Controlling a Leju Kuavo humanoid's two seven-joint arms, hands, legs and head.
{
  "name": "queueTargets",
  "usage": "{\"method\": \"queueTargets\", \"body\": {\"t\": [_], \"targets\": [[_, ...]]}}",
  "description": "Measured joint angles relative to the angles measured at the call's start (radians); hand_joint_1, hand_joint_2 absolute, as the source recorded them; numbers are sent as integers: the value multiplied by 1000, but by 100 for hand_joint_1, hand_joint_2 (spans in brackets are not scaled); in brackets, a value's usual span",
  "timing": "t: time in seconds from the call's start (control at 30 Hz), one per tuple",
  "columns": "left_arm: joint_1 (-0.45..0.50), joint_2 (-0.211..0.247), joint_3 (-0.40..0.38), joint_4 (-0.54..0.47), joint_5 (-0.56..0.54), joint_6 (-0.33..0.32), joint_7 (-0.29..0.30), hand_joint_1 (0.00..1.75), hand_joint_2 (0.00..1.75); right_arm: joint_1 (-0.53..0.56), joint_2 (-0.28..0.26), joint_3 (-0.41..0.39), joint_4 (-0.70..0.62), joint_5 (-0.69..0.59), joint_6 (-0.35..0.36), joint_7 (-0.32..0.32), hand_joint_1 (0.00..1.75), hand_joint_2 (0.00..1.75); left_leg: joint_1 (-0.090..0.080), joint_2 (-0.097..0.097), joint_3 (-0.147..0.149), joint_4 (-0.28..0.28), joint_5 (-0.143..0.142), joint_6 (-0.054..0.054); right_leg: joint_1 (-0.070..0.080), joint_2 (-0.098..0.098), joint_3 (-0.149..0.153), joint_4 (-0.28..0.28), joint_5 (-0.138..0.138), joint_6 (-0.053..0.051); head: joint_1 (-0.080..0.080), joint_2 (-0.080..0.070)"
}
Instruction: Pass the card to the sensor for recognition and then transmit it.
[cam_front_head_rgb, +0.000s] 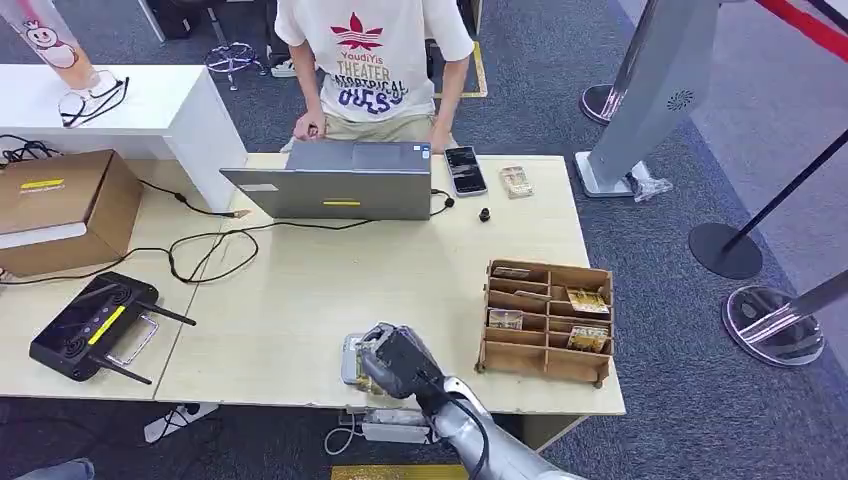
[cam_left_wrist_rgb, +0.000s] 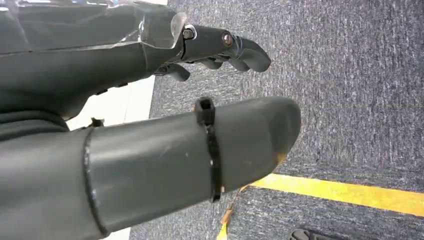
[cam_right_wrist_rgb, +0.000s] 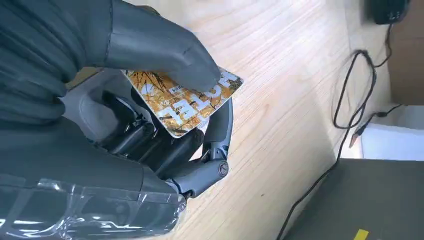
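bench (cam_front_head_rgb: 330, 300) carries all, sensor (cam_front_head_rgb: 352, 358) at its 6 o'clock edge | right hand (cam_front_head_rgb: 392, 360) over sensor, thumb and fingers (cam_right_wrist_rgb: 200, 172) pinching card (cam_right_wrist_rgb: 182, 97) flat, likely for reading | laptop (cam_front_head_rgb: 335, 180) and person (cam_front_head_rgb: 375, 60) at 12, probable handover side | card rack (cam_front_head_rgb: 548, 320) at 3 | left hand (cam_left_wrist_rgb: 150, 125) hangs over floor, fingers spread, holding nothing

Setting: office or reception-type test area. Evidence: grey-blue carpet floor (cam_front_head_rgb: 650, 300) with yellow tape line (cam_left_wrist_rgb: 345, 192); light wood-laminate desk (cam_front_head_rgb: 330, 290) carrying an open grey laptop (cam_front_head_rgb: 340, 180), a black smartphone (cam_front_head_rgb: 465, 170) and a brown wooden compartment rack of cards (cam_front_head_rgb: 548, 320). White counter (cam_front_head_rgb: 110, 100) at far left; black stanchion post bases (cam_front_head_rgb: 725, 250) and a grey gate pillar (cam_front_head_rgb: 650, 90) to the right.
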Motion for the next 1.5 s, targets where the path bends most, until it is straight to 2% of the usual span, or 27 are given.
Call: {"method": "queueTargets", "body": {"t": [0.33,0.93,1.5], "targets": [[0,0,0,0,-1,-8,0,0,0,-15,0,-12,-59,-33,14,-31,175,175,0,0,0,0,0,0,0,0,0,0,0,0,0,0],[-1,0,-1,0,-5,-9,6,0,0,-48,0,-22,-43,11,-120,-16,175,175,0,0,0,0,0,0,0,0,0,0,0,0,0,0],[-1,0,-2,0,-2,-4,8,0,0,-67,0,-22,-7,58,-143,0,175,175,0,0,0,0,0,0,0,0,0,0,0,0,0,0]]}}
